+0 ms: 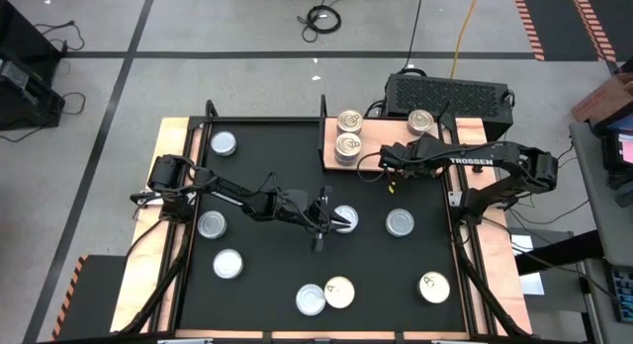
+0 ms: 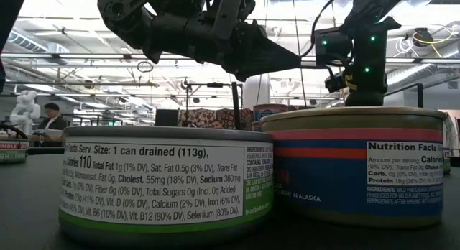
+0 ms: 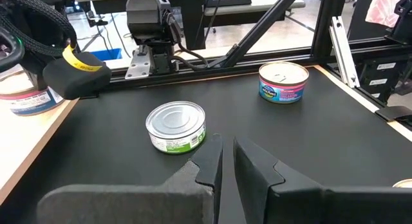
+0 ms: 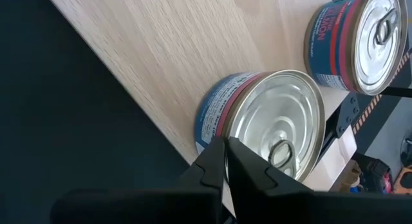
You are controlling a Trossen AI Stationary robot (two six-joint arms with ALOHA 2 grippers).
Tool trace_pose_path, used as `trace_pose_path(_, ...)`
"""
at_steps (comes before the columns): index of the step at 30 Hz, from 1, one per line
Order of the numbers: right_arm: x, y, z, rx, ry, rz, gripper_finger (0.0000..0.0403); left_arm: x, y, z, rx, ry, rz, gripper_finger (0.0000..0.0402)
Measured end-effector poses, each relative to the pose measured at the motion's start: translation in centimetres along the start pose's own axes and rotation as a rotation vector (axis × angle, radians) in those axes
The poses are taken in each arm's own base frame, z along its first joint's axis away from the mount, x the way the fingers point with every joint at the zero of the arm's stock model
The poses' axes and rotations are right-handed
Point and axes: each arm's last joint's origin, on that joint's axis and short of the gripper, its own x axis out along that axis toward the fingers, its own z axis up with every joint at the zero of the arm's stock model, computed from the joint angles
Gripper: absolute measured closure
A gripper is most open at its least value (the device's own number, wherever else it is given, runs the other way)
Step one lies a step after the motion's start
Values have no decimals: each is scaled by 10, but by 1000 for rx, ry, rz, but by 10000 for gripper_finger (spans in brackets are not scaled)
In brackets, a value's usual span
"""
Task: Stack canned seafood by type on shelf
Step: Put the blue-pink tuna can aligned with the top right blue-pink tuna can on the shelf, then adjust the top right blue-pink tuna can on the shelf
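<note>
My right gripper (image 1: 388, 160) hangs over the front edge of the shelf (image 1: 381, 136). Its fingers (image 4: 212, 163) are pressed together with nothing between them. Their tips sit just over the near rim of a blue-and-red-labelled tin (image 4: 257, 114) with a pull-tab lid, which stands at the shelf's edge beside the black mat (image 4: 51, 121). I cannot tell whether the tips touch that rim. A second pull-tab tin (image 4: 357, 37) stands farther in on the shelf, apart from the first.

From above, the shelf carries a tin at its back left corner (image 1: 350, 120), a tin just in front of that one (image 1: 347, 147), and another at the back right (image 1: 420, 120).

My left gripper (image 1: 331, 220) is out over the mat in front of the shelf. Its fingers (image 3: 209, 163) are drawn almost together, with only a thin slit between them, and they clasp nothing. A green-labelled tin (image 3: 176, 126) with a plain silvery lid stands upright just beyond the fingertips, a little to one side and not between them. A pink-and-blue tin (image 3: 283, 82) stands farther off, well away from the shelf.

From above, a silvery-lidded tin (image 1: 346, 219) shows right beside those fingertips. I cannot tell whether it is the green-labelled one. Another silvery tin (image 1: 400, 222) lies in front of the shelf's right end.
</note>
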Motion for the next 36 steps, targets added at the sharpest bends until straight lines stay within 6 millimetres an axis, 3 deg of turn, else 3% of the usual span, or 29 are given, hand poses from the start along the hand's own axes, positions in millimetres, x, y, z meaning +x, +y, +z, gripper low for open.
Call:
trace_pose_path(7, -6, -3, 3, -1, -2, -2, 331, 0, 0, 0, 3, 0, 0, 359)
trace_pose_path(14, -36, -17, 17, 29, -27, 26, 282, 0, 0, 0, 3, 0, 0, 359)
trace_pose_path(19, -51, -46, 39, 150, -108, -4, 286, 0, 0, 0, 3, 0, 0, 359)
trace_pose_path(23, -40, -85, 52, 249, -132, -34, 320, 0, 0, 0, 2, 0, 0, 359)
trace_pose_path(28, -11, -124, 55, 328, -78, -50, 393, 0, 0, -2, 0, 18, -1, 359)
trace_pose_path(36, 32, -133, 67, 312, 21, -50, 402, 0, 3, -4, -2, 39, 16, 359)
